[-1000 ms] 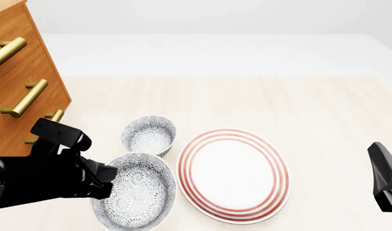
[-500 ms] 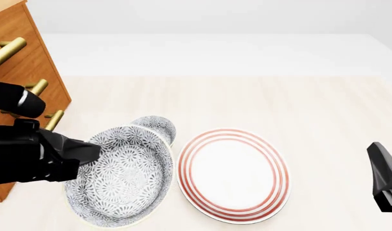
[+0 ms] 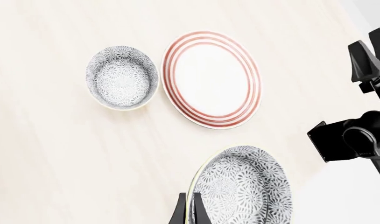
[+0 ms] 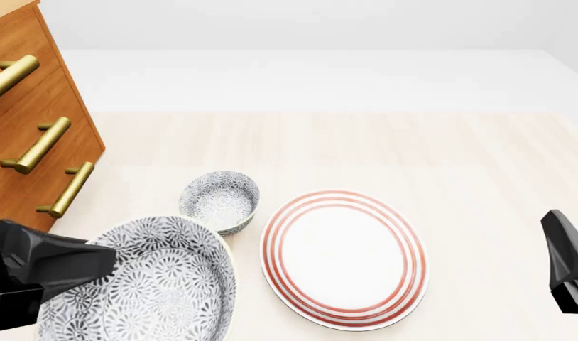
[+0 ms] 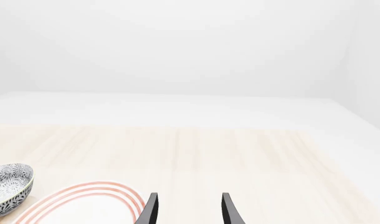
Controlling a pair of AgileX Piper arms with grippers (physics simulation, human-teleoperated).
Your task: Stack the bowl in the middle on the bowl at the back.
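No brand, label or writing could be read in any view.

In the front view, the bowl in the middle [image 4: 142, 280] was lifted clear of the table [image 4: 384, 149] at the lower left, tilted and looming large, its lower part cut off by the frame edge. The left gripper [image 4: 104, 257] met the bowl's left rim, but the black arm body covered the fingers, so the grip itself could not be made out here. The bowl at the back [image 4: 220, 201] sat upright on the table, just beyond the lifted bowl and just beside the red-ringed plate [image 4: 344, 257]. A wooden drawer unit [image 4: 28, 121] with brass handles stood at the far left, partly cropped. Only a dark sliver of the right gripper [image 4: 569, 266] showed at the right edge; its fingers were partly in frame.

In the left wrist view, the two fingertips [image 3: 179, 212] stood tight together on the rim of the lifted bowl, one either side of the wall, pinching it. The bowl was cut off at the frame edge. The other bowl and the plate lay on the table beyond, and the right arm [image 3: 358, 135] showed partly.

In the right wrist view, the right gripper's fingers [image 5: 149, 210] stood apart, holding nothing, above the bare table to the right of the plate; only part of the back bowl showed at the frame edge.
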